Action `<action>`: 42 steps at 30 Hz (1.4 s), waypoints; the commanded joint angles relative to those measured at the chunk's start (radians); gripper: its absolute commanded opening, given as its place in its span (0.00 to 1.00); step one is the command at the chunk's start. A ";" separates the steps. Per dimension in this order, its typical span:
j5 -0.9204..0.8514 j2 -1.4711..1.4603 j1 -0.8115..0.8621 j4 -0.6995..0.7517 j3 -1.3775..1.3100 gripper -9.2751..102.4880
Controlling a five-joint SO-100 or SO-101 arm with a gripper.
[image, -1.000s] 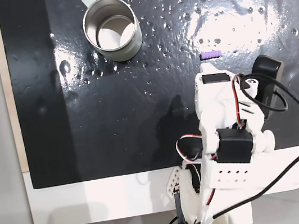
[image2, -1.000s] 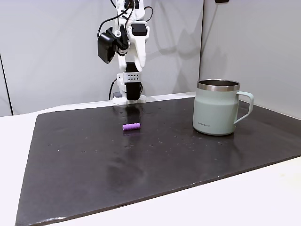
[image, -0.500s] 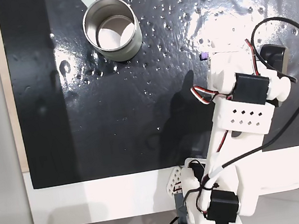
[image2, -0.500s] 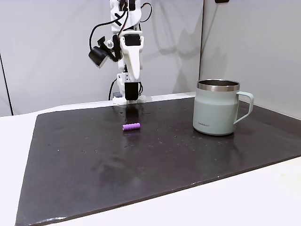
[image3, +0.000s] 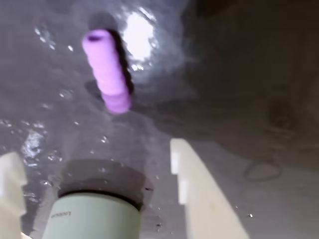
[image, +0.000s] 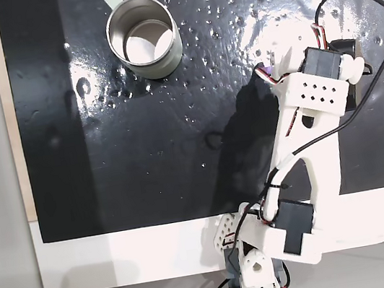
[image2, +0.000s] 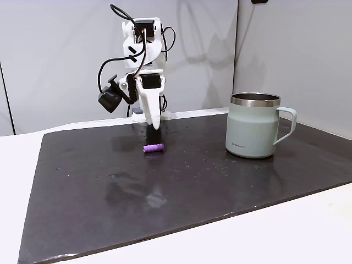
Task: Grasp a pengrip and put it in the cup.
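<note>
Bright glare on mat [image: 177, 139]; blurry wrist view.

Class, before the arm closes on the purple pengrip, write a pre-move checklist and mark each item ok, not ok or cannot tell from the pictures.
1. Pengrip lies free on the mat: ok.
2. Pincer open in the wrist view, fingers apart: ok.
3. Pengrip between the fingers: not ok; it lies ahead of the tips.
4. Pincer low enough to grasp: not ok; in a fixed view its tip hangs above the pengrip.
5. Cup upright, mouth open: ok.
6. Cup empty: ok; pale bottom visible from above.
</note>
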 commanded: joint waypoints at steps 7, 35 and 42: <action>-0.061 -0.121 0.020 -0.071 -0.132 0.35; -0.066 -0.376 -0.021 -0.095 -0.298 0.19; -0.064 -0.374 -0.023 -0.104 -0.301 0.09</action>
